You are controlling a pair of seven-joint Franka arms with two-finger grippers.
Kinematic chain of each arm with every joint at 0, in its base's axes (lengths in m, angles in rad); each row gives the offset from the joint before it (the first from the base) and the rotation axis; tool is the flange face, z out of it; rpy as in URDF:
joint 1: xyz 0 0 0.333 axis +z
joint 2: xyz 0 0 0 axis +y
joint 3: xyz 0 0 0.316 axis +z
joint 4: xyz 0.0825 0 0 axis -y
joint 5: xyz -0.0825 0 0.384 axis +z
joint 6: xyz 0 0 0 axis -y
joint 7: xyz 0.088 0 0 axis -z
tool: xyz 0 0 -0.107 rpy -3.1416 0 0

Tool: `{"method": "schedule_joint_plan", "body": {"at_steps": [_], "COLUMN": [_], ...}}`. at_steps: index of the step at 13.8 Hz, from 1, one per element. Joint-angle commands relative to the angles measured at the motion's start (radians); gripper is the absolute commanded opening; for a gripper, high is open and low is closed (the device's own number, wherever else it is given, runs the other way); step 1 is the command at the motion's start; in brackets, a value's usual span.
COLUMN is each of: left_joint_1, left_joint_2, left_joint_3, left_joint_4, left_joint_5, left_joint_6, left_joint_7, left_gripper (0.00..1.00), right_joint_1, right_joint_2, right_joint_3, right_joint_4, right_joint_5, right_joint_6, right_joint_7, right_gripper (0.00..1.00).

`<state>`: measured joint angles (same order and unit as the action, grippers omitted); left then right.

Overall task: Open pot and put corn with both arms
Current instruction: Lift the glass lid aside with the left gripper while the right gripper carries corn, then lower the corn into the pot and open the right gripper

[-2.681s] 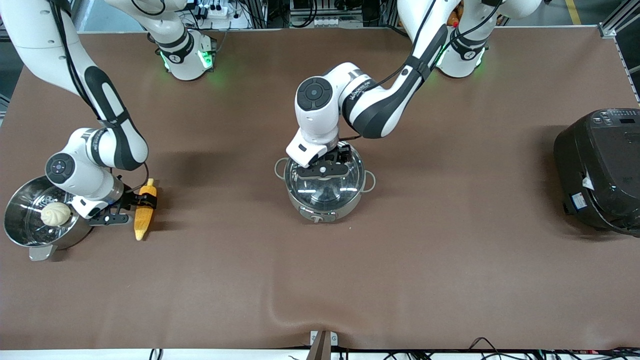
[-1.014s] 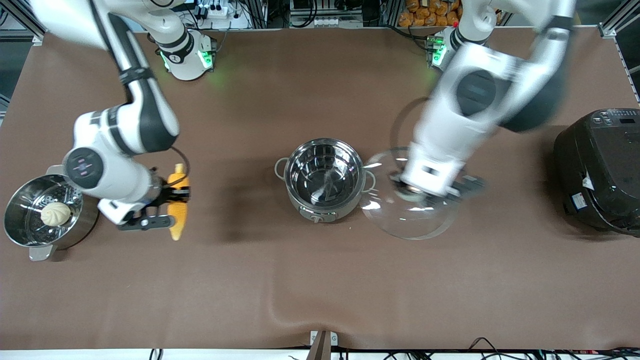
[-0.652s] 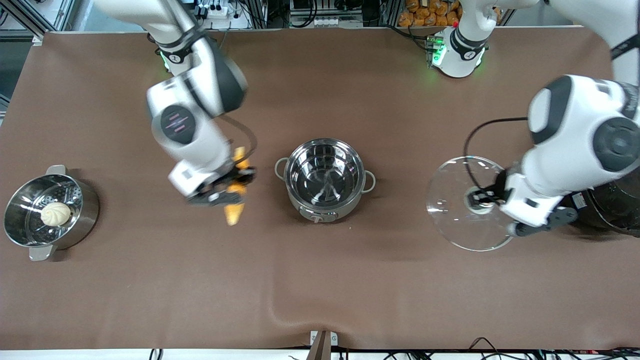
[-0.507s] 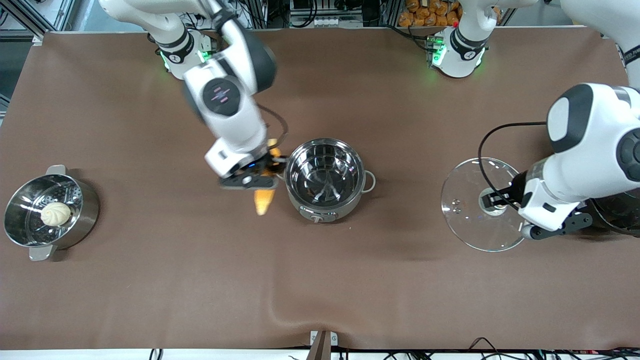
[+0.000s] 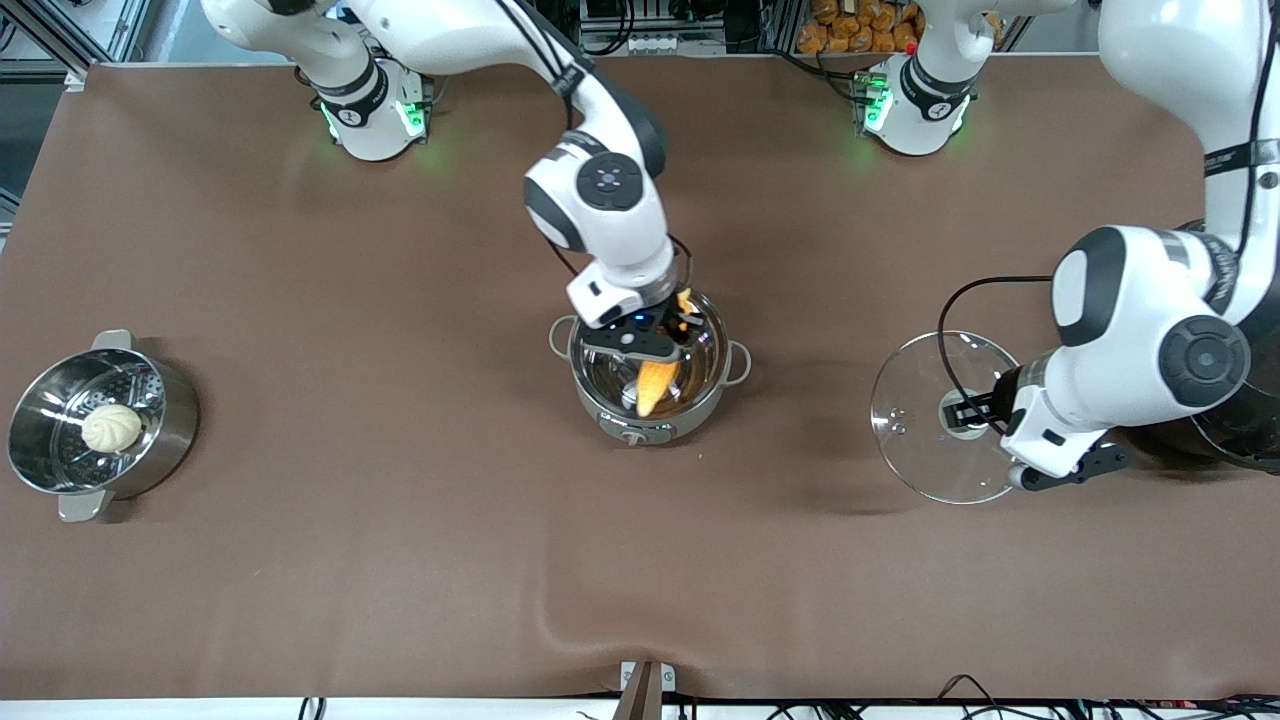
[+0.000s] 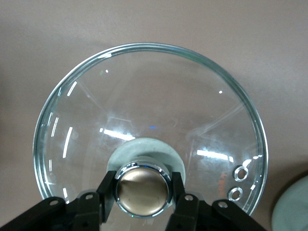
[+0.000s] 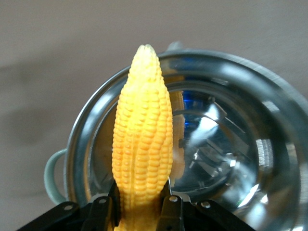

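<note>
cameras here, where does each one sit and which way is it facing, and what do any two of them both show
Front view: high across the table, facing both bases; shows both arms, the open pot, steamer pot with a bun, and black rice cooker.
Left wrist view: on the left arm's wrist, looking down on the glass lid; left gripper clamps its knob.
Right wrist view: on the right arm's wrist, looking into the pot; right gripper holds the corn.
Shared: front and right wrist both show corn over the pot; front and left wrist both show the lid.
</note>
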<state>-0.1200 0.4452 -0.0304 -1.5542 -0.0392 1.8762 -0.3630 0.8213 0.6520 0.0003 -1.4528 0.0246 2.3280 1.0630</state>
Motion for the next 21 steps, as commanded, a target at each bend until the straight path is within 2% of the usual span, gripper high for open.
{"method": "schedule_joint_plan", "body": {"at_steps": [1,2,3,4,6,8,11,12,14,17,18,19,21], "left_joint_1": [-0.001,-0.003,-0.003,-0.003,-0.007,-0.009,-0.006,-0.004,-0.004,0.000,0.002,0.002,0.000], "left_joint_2": [-0.088,-0.106,-0.134,-0.161,-0.197,-0.186,-0.116,-0.102,-0.074,-0.045,-0.042,-0.042,-0.054], "left_joint_3": [-0.005,-0.006,-0.006,-0.008,-0.008,-0.008,-0.006,-0.006,-0.006,-0.006,-0.006,-0.006,-0.005], "left_joint_4": [-0.153,-0.209,-0.269,-0.340,-0.462,-0.524,-0.523,-0.523,-0.518,-0.511,-0.509,-0.509,-0.512], "left_joint_5": [0.010,0.030,0.035,0.036,0.038,0.039,0.062,0.085,0.090,0.090,0.088,0.088,0.090], "left_joint_6": [0.104,0.150,0.200,0.266,0.400,0.498,0.569,0.598,0.652,0.684,0.684,0.684,0.676], "left_joint_7": [0.015,0.015,0.015,0.015,0.013,0.010,0.007,-0.004,-0.016,-0.017,-0.019,-0.022,-0.024], "left_gripper": [0.00,0.00,0.00,0.00,0.00,0.00,0.00,0.00,0.00,0.00,0.34,0.99,1.00], "right_joint_1": [0.015,0.013,0.004,-0.008,-0.036,-0.065,-0.175,-0.226,-0.333,-0.468,-0.497,-0.546,-0.599], "right_joint_2": [0.011,0.009,0.006,0.006,0.000,-0.044,-0.164,-0.196,-0.248,-0.336,-0.366,-0.389,-0.445], "right_joint_3": [-0.014,-0.014,-0.016,-0.016,-0.016,-0.017,-0.017,-0.017,-0.016,-0.016,-0.017,-0.017,-0.023], "right_joint_4": [0.046,0.035,0.023,0.017,0.020,0.022,0.023,0.020,0.017,0.019,0.019,0.019,0.000], "right_joint_5": [-0.018,-0.037,-0.070,-0.084,-0.084,-0.084,-0.071,-0.071,-0.068,-0.054,-0.054,-0.054,-0.066], "right_joint_6": [-0.030,-0.044,-0.065,-0.094,-0.146,-0.209,-0.396,-0.424,-0.467,-0.558,-0.584,-0.622,-0.718], "right_joint_7": [0.020,0.017,-0.012,-0.071,-0.133,-0.181,-0.348,-0.389,-0.625,-0.710,-0.744,-0.783,-0.833], "right_gripper": [0.52,0.66,0.75,0.76,1.00,1.00,1.00,1.00,1.00,1.00,1.00,1.00,1.00]}}
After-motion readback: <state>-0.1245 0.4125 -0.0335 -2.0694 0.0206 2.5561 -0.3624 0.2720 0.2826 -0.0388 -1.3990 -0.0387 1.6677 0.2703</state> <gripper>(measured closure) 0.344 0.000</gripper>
